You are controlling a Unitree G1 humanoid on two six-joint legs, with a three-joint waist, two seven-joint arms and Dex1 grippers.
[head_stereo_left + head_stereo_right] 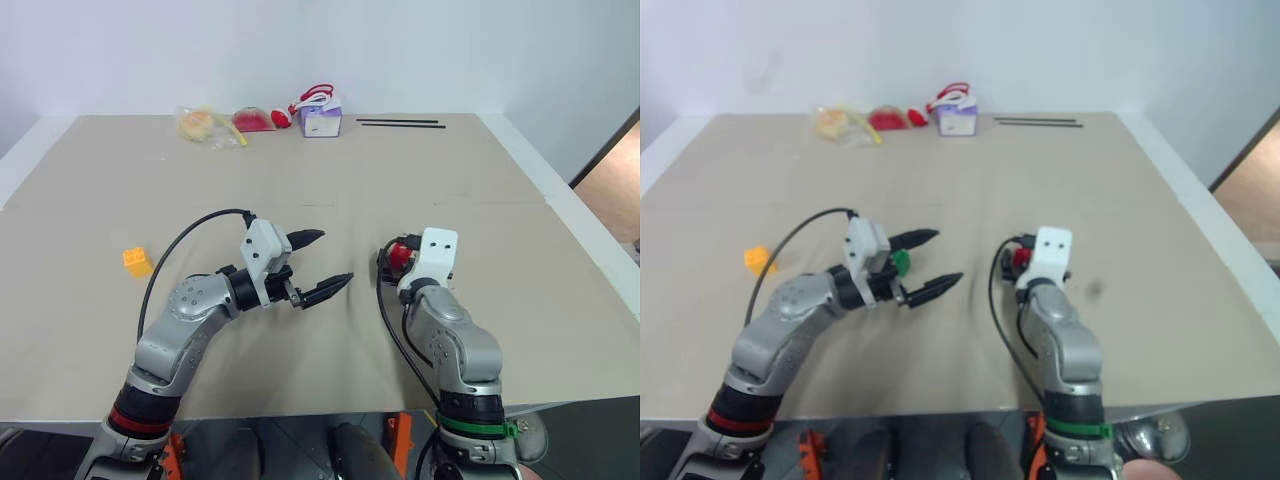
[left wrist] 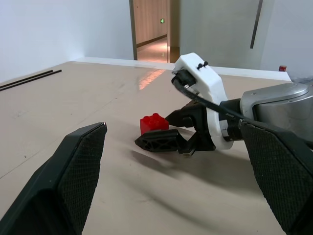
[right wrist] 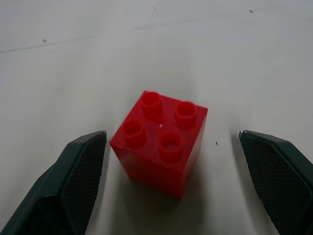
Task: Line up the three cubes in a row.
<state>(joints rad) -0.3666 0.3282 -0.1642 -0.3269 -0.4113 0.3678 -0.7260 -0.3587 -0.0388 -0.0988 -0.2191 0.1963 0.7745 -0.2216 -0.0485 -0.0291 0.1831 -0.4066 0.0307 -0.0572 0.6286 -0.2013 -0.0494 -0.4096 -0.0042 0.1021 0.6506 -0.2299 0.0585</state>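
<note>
red cube (image 3: 159, 144): glossy plastic | table (image 1: 300, 210): matt, smooth | end effector pads (image 3: 80, 166): textured

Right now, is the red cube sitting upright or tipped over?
Upright. The red cube rests flat on the table, its four studs facing up, between the right gripper's open fingers, untouched.

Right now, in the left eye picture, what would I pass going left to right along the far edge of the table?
Clear bag with something yellowish → red item → purple-and-white box → two thin black rods.
</note>
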